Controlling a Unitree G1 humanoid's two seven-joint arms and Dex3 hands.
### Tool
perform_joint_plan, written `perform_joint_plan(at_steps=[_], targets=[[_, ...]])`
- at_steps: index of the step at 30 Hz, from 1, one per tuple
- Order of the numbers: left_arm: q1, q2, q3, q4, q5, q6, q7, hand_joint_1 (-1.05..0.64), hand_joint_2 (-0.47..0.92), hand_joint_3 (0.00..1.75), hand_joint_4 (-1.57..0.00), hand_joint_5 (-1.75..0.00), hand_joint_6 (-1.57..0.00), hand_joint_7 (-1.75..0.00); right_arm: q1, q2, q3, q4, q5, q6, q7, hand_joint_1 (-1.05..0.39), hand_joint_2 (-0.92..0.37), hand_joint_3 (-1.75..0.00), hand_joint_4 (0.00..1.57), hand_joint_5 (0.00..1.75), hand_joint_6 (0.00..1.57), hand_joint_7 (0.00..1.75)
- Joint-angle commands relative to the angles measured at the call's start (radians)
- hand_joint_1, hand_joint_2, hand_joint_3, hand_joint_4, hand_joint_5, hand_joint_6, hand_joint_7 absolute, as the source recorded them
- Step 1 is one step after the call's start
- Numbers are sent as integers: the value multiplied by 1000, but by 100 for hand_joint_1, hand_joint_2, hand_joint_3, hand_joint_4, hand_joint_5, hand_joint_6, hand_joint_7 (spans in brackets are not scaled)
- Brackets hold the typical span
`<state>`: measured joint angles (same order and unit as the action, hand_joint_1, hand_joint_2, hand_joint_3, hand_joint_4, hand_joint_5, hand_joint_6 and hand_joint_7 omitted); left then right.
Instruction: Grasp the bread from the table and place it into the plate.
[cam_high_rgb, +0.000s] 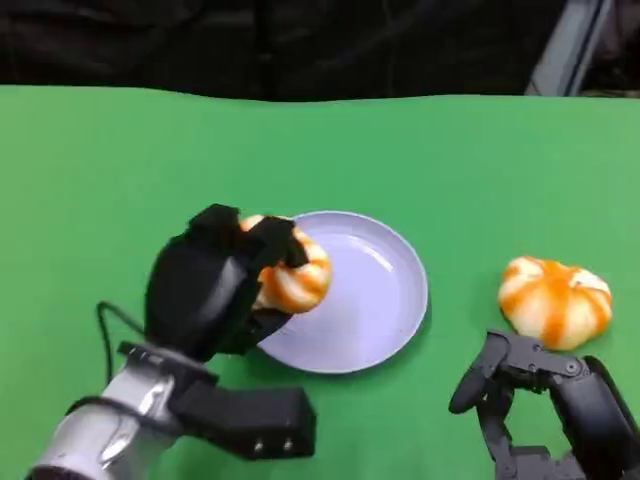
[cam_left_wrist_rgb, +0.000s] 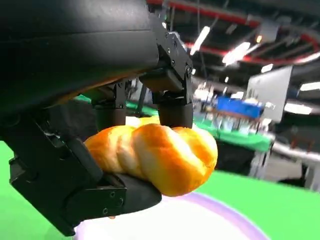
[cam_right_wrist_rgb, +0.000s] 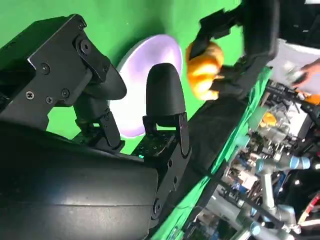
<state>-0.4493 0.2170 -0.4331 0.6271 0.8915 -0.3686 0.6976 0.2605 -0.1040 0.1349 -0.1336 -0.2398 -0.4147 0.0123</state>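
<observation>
While the bun (cam_high_rgb: 290, 275) is already lifted off the worktop (cam_high_rgb: 120, 170), the task stands past its midpoint: grasp done, release not yet done.

Item 1, left hand (cam_high_rgb: 215, 285): fingers closed around the bun, held from above and below as the left wrist view shows; the bun hangs over the plate's (cam_high_rgb: 385, 300) left rim, with the pale plate surface just beneath it. Whether it touches the plate cannot be told.

Item 2, plate: lavender, near the middle of the worktop, toward the front edge; nothing lies in it yet.

Item 3, second bun (cam_high_rgb: 555, 300): lying on the worktop right of the plate, apart from it, untouched.

Item 4, right hand (cam_high_rgb: 545, 405): at the front right, just short of the second bun, fingers apart, holding nothing.

Remaining, by judgement: carry the held bun a little further over the plate's centre, lower it, and let the fingers part.
</observation>
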Motion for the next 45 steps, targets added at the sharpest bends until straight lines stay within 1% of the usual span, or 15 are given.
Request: perform_joint_plan(at_steps=[1,4,6,7,8,10,11,14,15,26,32,34,38,40,45], targets=[[-75,-31,-20,63,-20,11,-27,-20,46,100,-83,-175,-77,-141,7,-7,-5,3,4,-8,-3,9,-30,-146,84,164,80,133],[-83,-36,-24,50,-50,32,-116,-22,70,59,-73,-161,-71,-108,7,-7,-4,4,3,-12,-4,9,-30,-146,85,164,80,133],[-85,-29,-32,30,-65,56,-207,-20,83,28,-62,-109,-63,-53,7,-7,-4,3,7,-11,-1,10,-31,-145,85,165,80,133],[-86,-21,-39,19,-65,71,-255,-23,87,21,-53,-93,-57,-34,7,-7,-4,3,9,-11,0,10,-31,-145,84,164,80,133],[-85,-14,-47,6,-62,88,-298,-32,90,18,-36,-74,-44,-17,7,-7,-4,3,10,-11,0,10,-31,-145,84,164,80,133],[-74,-4,-57,-39,-63,145,-411,-45,92,20,-15,-57,-29,-5,8,-7,-5,4,9,-14,-2,10,-31,-145,84,164,80,133],[-67,-1,-59,-64,-65,174,-460,-56,92,22,-6,-40,-18,-3,8,-7,-5,4,7,-14,-2,10,-30,-146,84,163,80,133],[-43,3,-60,-131,-79,247,-578,-72,92,26,-1,-7,-3,0,11,-8,-6,-4,1,-4,-3,10,-30,-146,85,162,80,133],[-36,6,-60,-147,-83,261,-600,-76,92,26,0,-4,-1,0,10,-8,-6,-4,1,-4,-2,10,-30,-146,85,163,80,133],[31,92,-20,-376,-100,334,-760,-93,92,37,0,0,0,0,11,-8,-4,-5,7,2,3,10,-30,-146,84,164,80,134],[146,157,57,-486,-152,258,-704,-90,92,39,-2,-1,-1,-1,9,-11,-8,-3,0,-4,0,9,-31,-146,83,166,79,134],[196,170,90,-506,-187,209,-672,-84,92,34,-9,-5,-8,-4,8,-13,-10,-3,2,-6,1,9,-31,-145,83,164,79,134],[283,171,150,-514,-258,93,-583,-67,92,13,-33,-21,-26,-8,7,-14,-13,0,21,-7,11,9,-32,-145,84,165,80,133],[319,166,178,-509,-294,35,-546,-53,92,4,-42,-39,-41,-6,5,-13,-14,5,25,-12,12,10,-32,-144,84,165,80,133],[414,140,257,-464,-401,-149,-441,-39,92,10,-52,-74,-65,-11,7,-15,-12,3,13,-6,8,10,-33,-143,84,166,80,133]])
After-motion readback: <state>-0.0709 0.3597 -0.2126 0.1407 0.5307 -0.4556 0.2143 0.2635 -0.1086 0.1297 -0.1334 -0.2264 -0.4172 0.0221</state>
